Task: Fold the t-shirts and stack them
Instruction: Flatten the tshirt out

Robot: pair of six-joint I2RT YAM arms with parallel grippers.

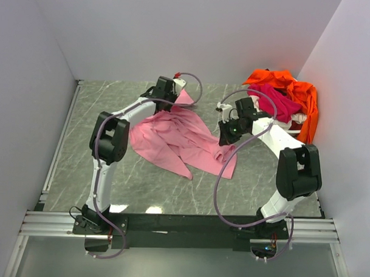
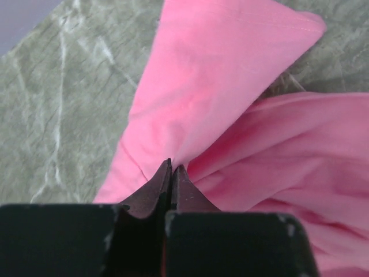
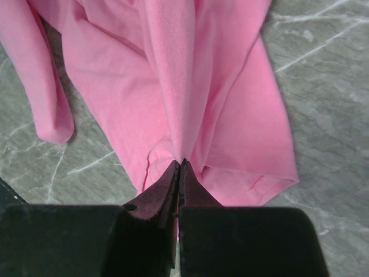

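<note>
The grey marbled table (image 1: pixel 87 165) takes up most of the overhead view, and the light pink t-shirt (image 1: pixel 179 138) lies crumpled across its middle, between the two arms, with one edge trailing toward the near right and a pointed corner sticking up at the far left. At the far right corner of the table the bright orange t-shirt (image 1: pixel 299 97) is heaped against the wall, and the magenta t-shirt (image 1: pixel 276 100) lies bunched on top of it (both well apart from the pink one). The left gripper (image 1: pixel 175 98) sits at the far edge of the pink shirt; in its wrist view the left gripper (image 2: pixel 172 168) has its jaws pressed together on a pinch of pink cloth (image 2: pixel 230 86), with a flat triangular flap spreading out beyond the tips over the table. The right gripper (image 1: pixel 224 141) is at the shirt's right side, low over the cloth; in its own view the right gripper (image 3: pixel 180 166) is likewise closed tight on a raised fold of the pink shirt (image 3: pixel 230 115), with the hemmed edge lying just beside the fingertips on the table.
</note>
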